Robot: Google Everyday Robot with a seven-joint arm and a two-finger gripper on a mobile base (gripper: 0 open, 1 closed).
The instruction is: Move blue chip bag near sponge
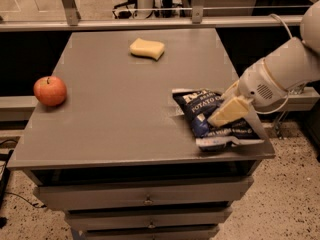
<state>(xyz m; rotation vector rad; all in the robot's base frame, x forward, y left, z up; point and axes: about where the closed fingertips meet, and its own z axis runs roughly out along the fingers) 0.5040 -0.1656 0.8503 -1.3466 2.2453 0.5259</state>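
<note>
Placement tells you most of the story. The dark navy, glossy, crinkled blue chip bag (194,106) is bunched up at the front right corner of the grey table (125,119), its lower end right at the table's edge. The small pale yellow, wavy-sided sponge (147,48) sits near the far edge, well apart from the bag. The round red apple (50,90) rests alone at the left side and has no part in this job, so leave it be.

The white arm (285,71) reaches in from the right, which fits a bag lying on that side: the gripper (219,107) can come down on it without crossing the rest of the table. It sits low over the bag's right half, tilted toward the table.

Your pale tan fingers (230,111) are pinching in rather than spread. The broad one lies across the bag's middle, and the other shows just beside the bag's upper right edge. Part of the printed face seems to lie between them. The white lettering is readable only to the left of the lower finger; part of the bag to its right is covered.

You are likely at the grasp — nothing is lifted yet, and the whole run across to the sponge is ahead. Crinkly foil gives under pressure, so expect it to bunch further as you close.
</note>
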